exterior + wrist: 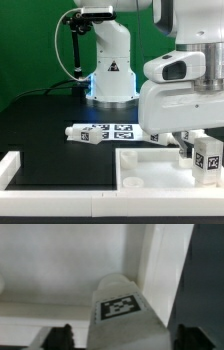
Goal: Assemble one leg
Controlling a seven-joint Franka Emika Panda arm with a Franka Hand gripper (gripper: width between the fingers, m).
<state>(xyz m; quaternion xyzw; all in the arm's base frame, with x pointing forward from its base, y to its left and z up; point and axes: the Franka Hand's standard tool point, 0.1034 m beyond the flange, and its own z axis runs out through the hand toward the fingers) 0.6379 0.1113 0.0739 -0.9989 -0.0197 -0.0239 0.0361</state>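
Observation:
One leg, a chunky white peg with a square tag, stands on the right end of the large white panel. My gripper hangs right over it. In the wrist view the same leg runs down between my two dark fingers to the panel's corner. A narrow gap shows on each side of it, so the jaws stand open around the leg without touching it. More legs lie on their sides on the black table behind the panel.
The robot base stands at the back. White border rails run along the exterior view's left and front edge. Black table lies between the base and the panel.

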